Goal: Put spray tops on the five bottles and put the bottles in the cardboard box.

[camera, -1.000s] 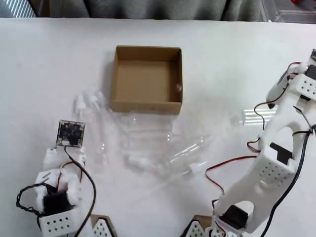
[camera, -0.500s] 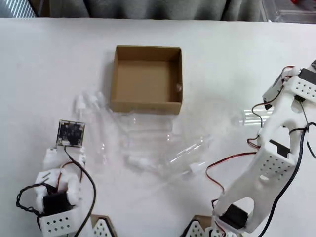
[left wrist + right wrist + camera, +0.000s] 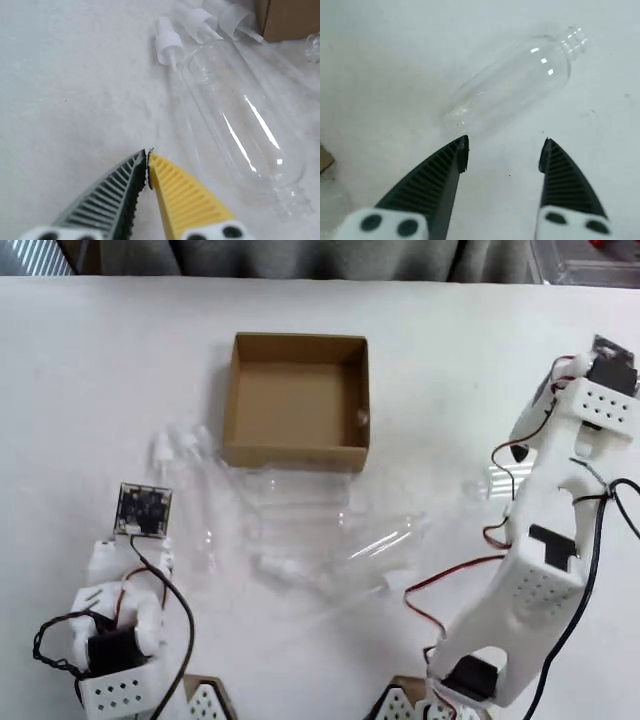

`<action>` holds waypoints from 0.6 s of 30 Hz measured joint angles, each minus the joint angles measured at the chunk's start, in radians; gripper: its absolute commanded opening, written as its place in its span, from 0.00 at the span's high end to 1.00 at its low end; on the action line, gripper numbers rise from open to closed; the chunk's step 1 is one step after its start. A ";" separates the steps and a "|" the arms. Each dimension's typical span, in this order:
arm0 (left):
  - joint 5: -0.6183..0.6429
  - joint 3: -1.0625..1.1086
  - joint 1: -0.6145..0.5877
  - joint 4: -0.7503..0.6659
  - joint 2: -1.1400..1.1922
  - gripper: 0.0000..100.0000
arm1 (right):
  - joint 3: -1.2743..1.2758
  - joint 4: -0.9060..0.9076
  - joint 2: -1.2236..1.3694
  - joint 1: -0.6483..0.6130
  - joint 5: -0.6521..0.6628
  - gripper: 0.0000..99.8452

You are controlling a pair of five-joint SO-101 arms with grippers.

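Several clear plastic bottles (image 3: 300, 530) lie on their sides on the white table, just in front of the open cardboard box (image 3: 300, 400). White spray tops (image 3: 168, 447) lie left of the box. My left gripper (image 3: 148, 155) is shut on nothing, resting low beside a capless bottle (image 3: 240, 120), with loose spray tops (image 3: 167, 42) beyond it. My right gripper (image 3: 504, 149) is open and hangs above one separate capless bottle (image 3: 515, 80), which lies apart at the right (image 3: 485, 483). The right arm (image 3: 545, 540) stretches up the right side.
The box is empty, and its corner (image 3: 287, 17) is seen from the left wrist. The left arm (image 3: 115, 640) sits folded at the near left. Red and black cables (image 3: 440, 580) loop beside the right arm's base. Bare table lies behind the box.
The right arm has swung left and farther back, bringing its wrist over the lone bottle at the right. The left arm and the bottles have not moved.
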 measured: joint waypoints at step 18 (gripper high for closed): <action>0.000 0.000 0.000 0.000 0.000 0.98 | 0.807 -0.196 -0.488 -0.068 0.350 0.98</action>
